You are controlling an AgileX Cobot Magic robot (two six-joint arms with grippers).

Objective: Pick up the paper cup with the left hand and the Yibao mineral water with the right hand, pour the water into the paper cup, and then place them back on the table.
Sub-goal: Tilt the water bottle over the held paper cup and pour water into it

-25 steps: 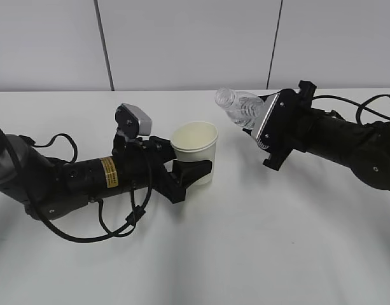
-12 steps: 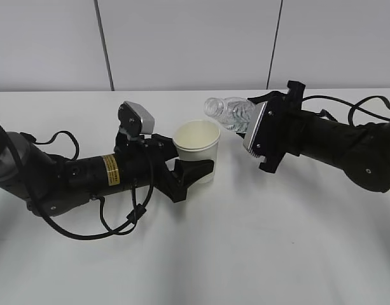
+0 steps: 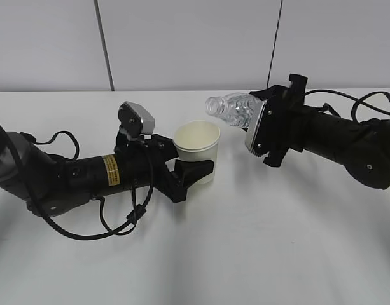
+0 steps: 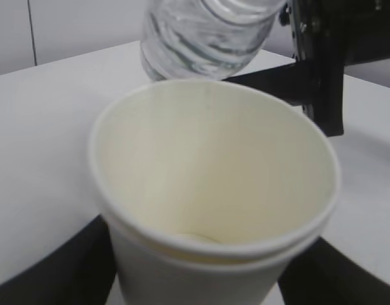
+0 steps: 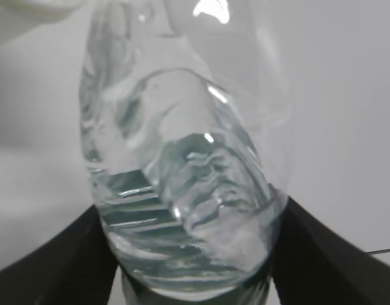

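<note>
The white paper cup (image 3: 196,150) stands upright, held by my left gripper (image 3: 193,170), the black arm with the yellow sticker, whose fingers (image 3: 196,171) are shut round its lower half. In the left wrist view the cup (image 4: 214,190) fills the frame, its cream inside showing. My right gripper (image 3: 258,124) is shut on the clear Yibao water bottle (image 3: 234,109), tipped nearly level with its open neck pointing left, just above and behind the cup's rim. In the right wrist view the bottle (image 5: 188,178) sits between the black fingers (image 5: 48,267). No label shows on it.
The white table (image 3: 258,254) lies under both arms. A pale grey panelled wall (image 3: 182,38) runs behind it. Black cables (image 3: 112,222) loop beside the left arm and trail behind the right arm (image 3: 347,146).
My right gripper has moved left towards the cup and tipped the bottle from slanting up to nearly level, neck over the cup's far rim. The left arm and cup barely moved.
</note>
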